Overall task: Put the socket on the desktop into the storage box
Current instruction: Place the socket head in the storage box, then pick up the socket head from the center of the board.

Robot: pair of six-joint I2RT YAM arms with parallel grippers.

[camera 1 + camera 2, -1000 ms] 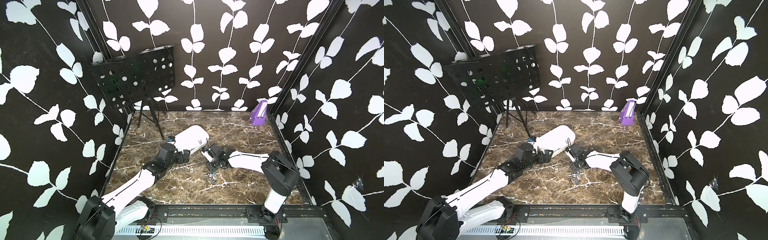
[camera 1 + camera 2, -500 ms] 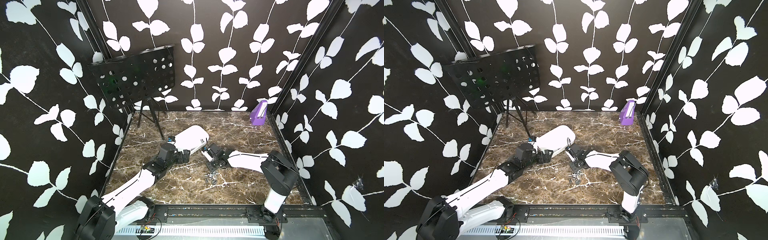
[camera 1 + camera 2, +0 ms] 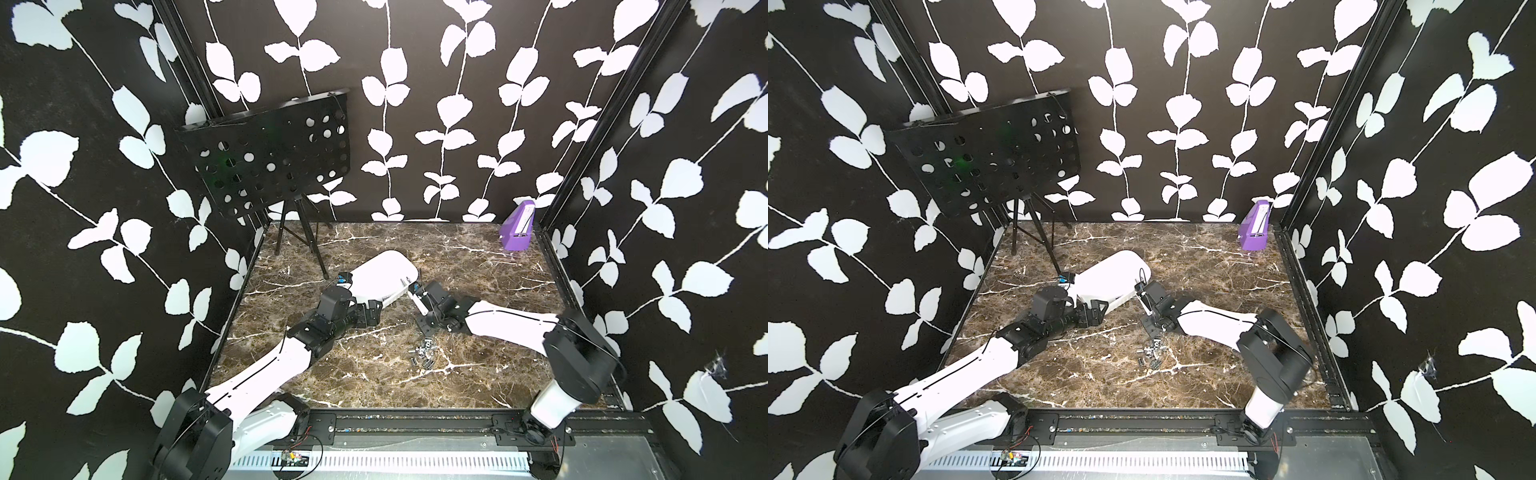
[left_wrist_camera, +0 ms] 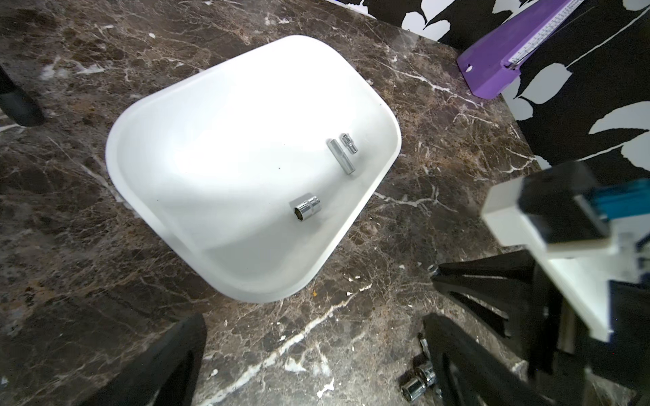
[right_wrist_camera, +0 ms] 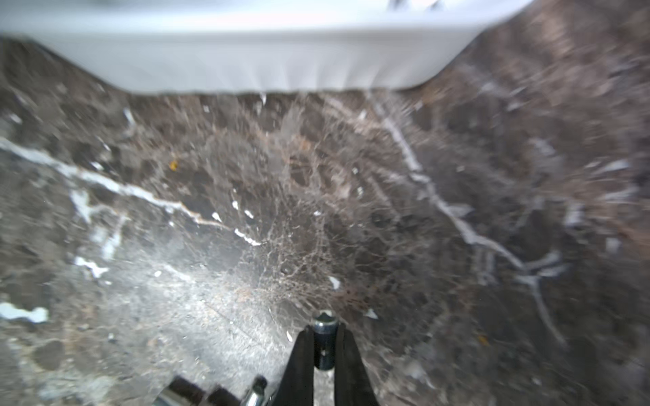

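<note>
Pinching a small dark metal socket — right pincer clamped tight on it.
Ahead of the pincer, a shallow white plastic storage box — beneath, the brown marble desktop.

The storage box sits mid-desktop (three sockets inside); loose sockets lie in front of it.

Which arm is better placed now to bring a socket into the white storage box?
Right. The right claw is shut on a socket, and the storage box wall stands just ahead of it. The left claw hangs open and empty beside the box.
</note>
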